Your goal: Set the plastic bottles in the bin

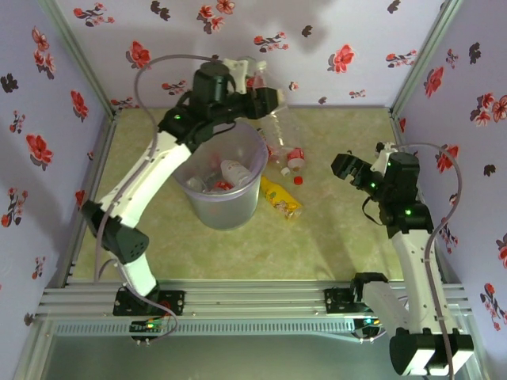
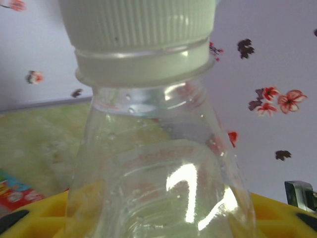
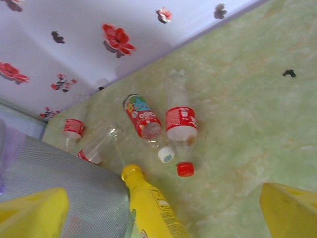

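White-black arms (image 1: 150, 170), yellow claw pads (image 3: 292, 208).

One bin (image 1: 226, 212), two arms (image 1: 150, 170), five bottles (image 3: 181, 124) on the table (image 3: 257, 99)

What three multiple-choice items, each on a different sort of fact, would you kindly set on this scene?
1. Where does the yellow bottle lie? A on the table beside the bin; B inside the bin; C against the back wall.
2. What colour is the cap of the clear bottle in the left tool? A red; B white; C blue.
3. What state is the right tool in? A shut on a bottle; B shut on the bin's rim; C open, empty.
Key: A, the top view shows it by the bin's wall; B, the left wrist view shows a ribbed white cap; C, its yellow fingers stand wide apart.
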Controlling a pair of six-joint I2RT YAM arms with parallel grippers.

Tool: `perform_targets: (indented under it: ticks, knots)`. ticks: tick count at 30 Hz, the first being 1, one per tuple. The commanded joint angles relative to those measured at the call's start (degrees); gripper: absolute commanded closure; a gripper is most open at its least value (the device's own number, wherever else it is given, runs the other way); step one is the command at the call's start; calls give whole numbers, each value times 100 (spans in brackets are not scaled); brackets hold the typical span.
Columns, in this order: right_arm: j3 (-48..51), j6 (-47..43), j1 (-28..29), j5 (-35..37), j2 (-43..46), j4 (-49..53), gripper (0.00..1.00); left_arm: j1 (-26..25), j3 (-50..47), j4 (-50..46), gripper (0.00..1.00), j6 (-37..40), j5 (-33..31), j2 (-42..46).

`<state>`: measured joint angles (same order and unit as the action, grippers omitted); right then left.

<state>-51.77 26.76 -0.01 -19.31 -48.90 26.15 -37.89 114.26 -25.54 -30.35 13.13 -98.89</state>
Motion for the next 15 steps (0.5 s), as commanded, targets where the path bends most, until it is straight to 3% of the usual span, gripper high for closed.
perform_targets:
  ticks: [1,7,15]
  knots:
    - [143,153,-34,400,-116,128,1,283,-490,-278,57,316,-333,895]
    - [359,27,-26,387,-279,-101,1,681,-1828,-390,61,353,-943,1808]
    - [356,-171,-26,519,-268,96,1,713,-2681,-404,63,355,-1359,2106]
